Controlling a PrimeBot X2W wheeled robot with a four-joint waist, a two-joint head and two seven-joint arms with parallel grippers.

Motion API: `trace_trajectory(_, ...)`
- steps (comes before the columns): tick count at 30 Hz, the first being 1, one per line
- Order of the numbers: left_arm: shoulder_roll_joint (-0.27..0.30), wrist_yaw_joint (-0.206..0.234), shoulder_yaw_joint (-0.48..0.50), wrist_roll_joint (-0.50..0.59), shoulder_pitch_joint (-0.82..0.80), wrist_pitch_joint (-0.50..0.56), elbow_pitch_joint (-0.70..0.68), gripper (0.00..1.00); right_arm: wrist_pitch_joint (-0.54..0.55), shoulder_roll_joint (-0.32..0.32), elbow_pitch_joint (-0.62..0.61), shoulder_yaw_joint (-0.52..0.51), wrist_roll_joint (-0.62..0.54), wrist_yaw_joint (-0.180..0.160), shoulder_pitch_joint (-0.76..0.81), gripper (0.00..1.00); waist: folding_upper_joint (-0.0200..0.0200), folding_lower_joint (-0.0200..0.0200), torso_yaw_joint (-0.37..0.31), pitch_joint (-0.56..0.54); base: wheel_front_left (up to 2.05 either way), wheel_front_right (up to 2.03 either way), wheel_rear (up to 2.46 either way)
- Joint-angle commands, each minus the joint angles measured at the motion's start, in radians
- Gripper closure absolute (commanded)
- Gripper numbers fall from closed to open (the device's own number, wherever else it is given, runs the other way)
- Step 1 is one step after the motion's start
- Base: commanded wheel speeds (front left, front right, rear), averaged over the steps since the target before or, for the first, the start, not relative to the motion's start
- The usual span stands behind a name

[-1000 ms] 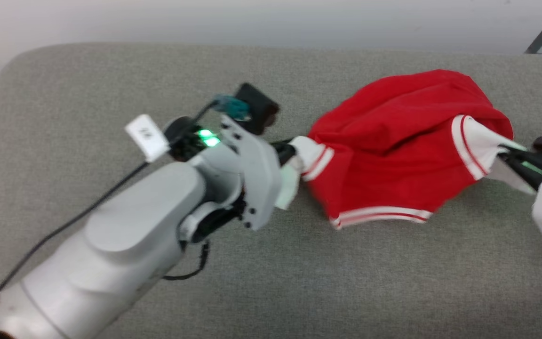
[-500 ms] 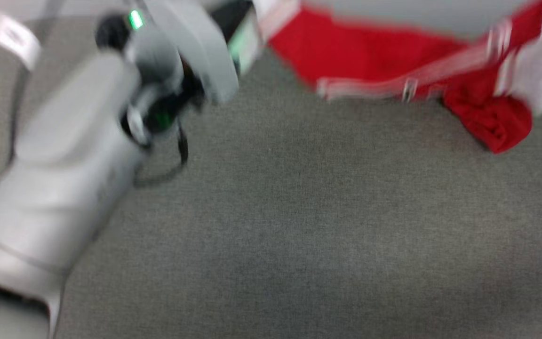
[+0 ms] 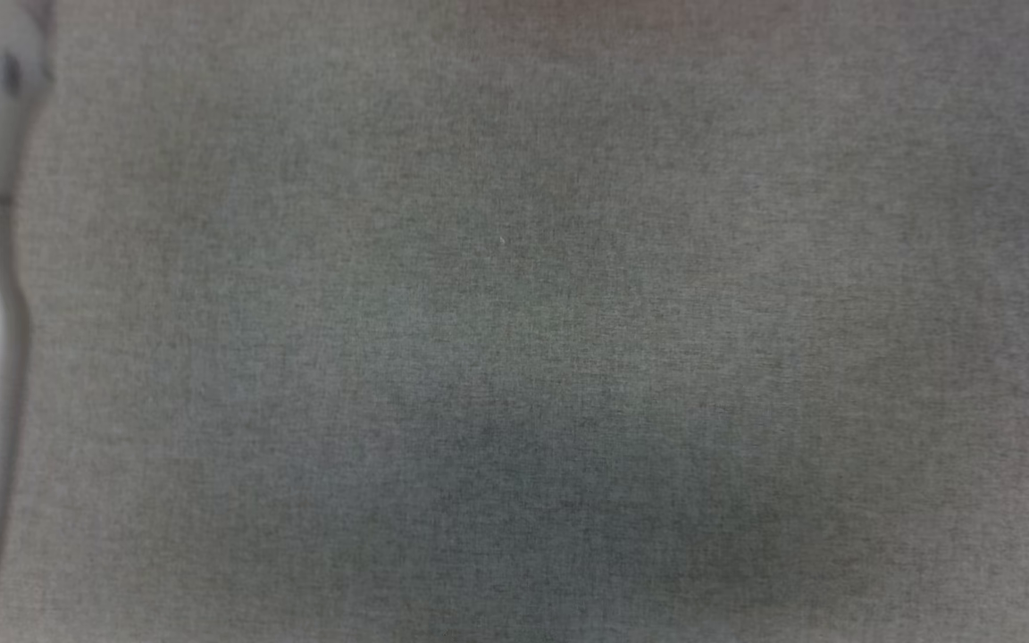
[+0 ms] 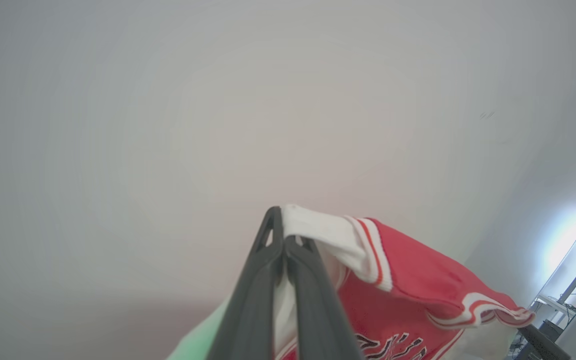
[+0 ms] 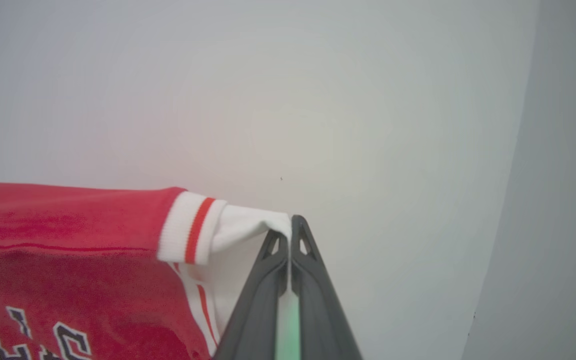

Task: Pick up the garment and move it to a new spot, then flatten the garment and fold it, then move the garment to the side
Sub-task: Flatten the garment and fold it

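The left hand (image 4: 284,239) was clamped shut on a white corner of the red basketball jersey (image 4: 408,285), and the right hand (image 5: 290,232) pinched another white corner the same way. The jersey hung stretched between them, against a pale wall (image 4: 168,100) and off the grey fabric surface (image 3: 514,321). This looked like the carrying step. Next it would need lowering onto the surface with the corners kept apart, to land spread. It had white side panels, red-striped trim and black-and-white lettering, partly visible.
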Motion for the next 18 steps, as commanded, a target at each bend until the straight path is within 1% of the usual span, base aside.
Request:
trace_trajectory(1,0.015,-0.005,0.01,0.006,-0.026,-0.02,0.019,1.0,-0.012,0.002,0.019,-0.009,-0.006,-0.002,-0.022,1.0,0.0,-0.0001,0.006,0.019,0.0,0.0,0.0)
trace_trajectory(3,0.001,-0.019,0.021,-0.004,-0.061,-0.046,0.058,1.0,-0.026,0.016,0.055,-0.01,-0.016,-0.002,-0.062,1.0,0.0,-0.0001,0.009,0.02,0.0,0.0,0.0)
trace_trajectory(5,-0.004,-0.033,0.024,-0.01,-0.077,-0.057,0.091,1.0,-0.027,0.028,0.064,0.005,-0.016,-0.002,-0.071,1.0,0.0,-0.0001,0.012,0.016,0.0,0.0,0.0)
trace_trajectory(7,-0.01,-0.044,0.008,-0.01,-0.062,-0.043,0.109,1.0,-0.004,0.037,0.042,0.026,0.009,-0.002,-0.043,1.0,0.0,-0.0001,0.013,0.011,0.0,0.0,0.0)
trace_trajectory(9,-0.015,-0.05,-0.013,-0.022,-0.023,0.0,0.115,1.0,0.03,0.029,0.006,0.064,0.033,-0.002,0.003,1.0,0.0,-0.0001,0.011,0.008,0.0,0.0,0.0)
trace_trajectory(10,-0.019,-0.05,-0.022,-0.039,-0.004,0.026,0.082,1.0,0.041,0.019,-0.022,0.09,0.038,-0.002,0.026,1.0,0.0,-0.0001,0.008,0.008,0.0,0.0,0.0)
trace_trajectory(11,-0.01,-0.05,-0.035,-0.041,0.018,0.044,0.055,1.0,0.05,0.006,-0.05,0.107,0.055,-0.002,0.05,1.0,0.0,-0.0001,0.006,0.007,0.0,0.0,0.0)
trace_trajectory(13,0.004,-0.051,-0.042,-0.088,0.084,0.079,-0.01,1.0,0.068,-0.029,-0.11,0.142,0.08,-0.002,0.107,1.0,0.0,-0.0001,0.01,0.002,0.0,0.0,0.0)
trace_trajectory(18,0.061,-0.051,-0.096,-0.142,0.286,0.124,-0.156,1.0,0.11,-0.126,-0.284,0.23,0.16,-0.001,0.297,1.0,0.0,-0.0001,0.019,-0.03,0.0,0.0,0.0)
